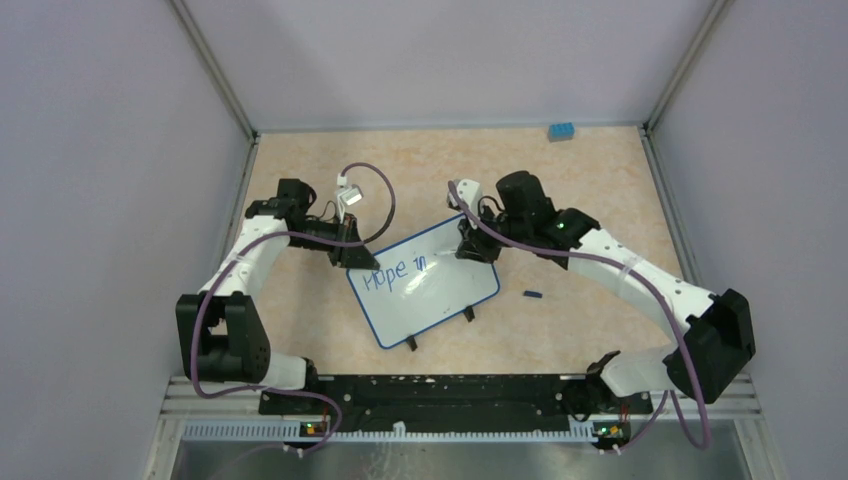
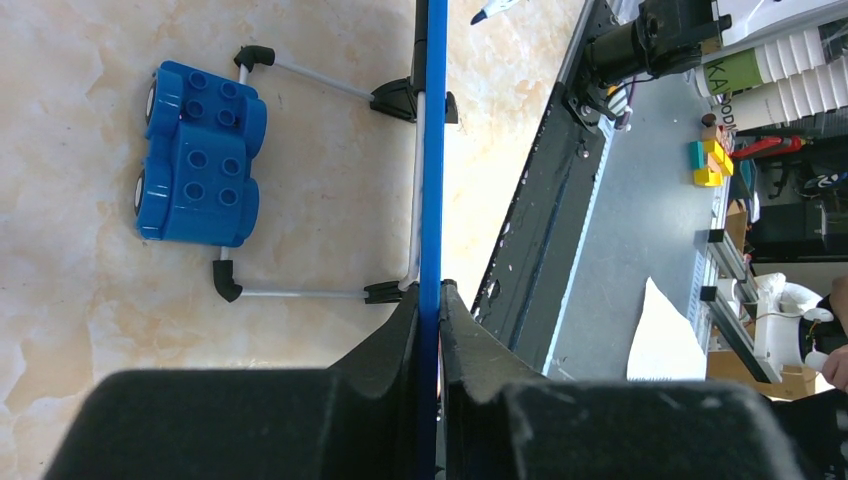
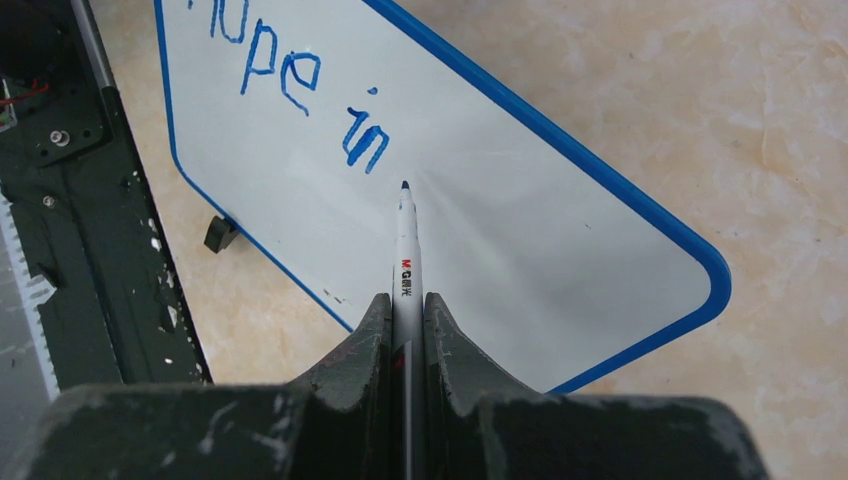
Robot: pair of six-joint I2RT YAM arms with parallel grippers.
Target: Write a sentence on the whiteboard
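Your left tool (image 2: 431,305) clamps the blue rim of the whiteboard (image 1: 425,285), mid-worktop (image 1: 560,200); your right tool (image 3: 406,305) grips the marker (image 3: 405,235), tip just right of "Hope in", so the sentence (image 1: 395,272) is partway done. Next, I judge, you need a light touchdown for the following word. The surface is beige, boxed by grey walls (image 1: 450,60), with a blue brick (image 1: 561,131) at back right.

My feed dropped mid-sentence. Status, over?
Left gripper shut on whiteboard rim. Right gripper shut on marker, tip beside "in". Sentence reads "Hope in", unfinished. Nothing blocking.
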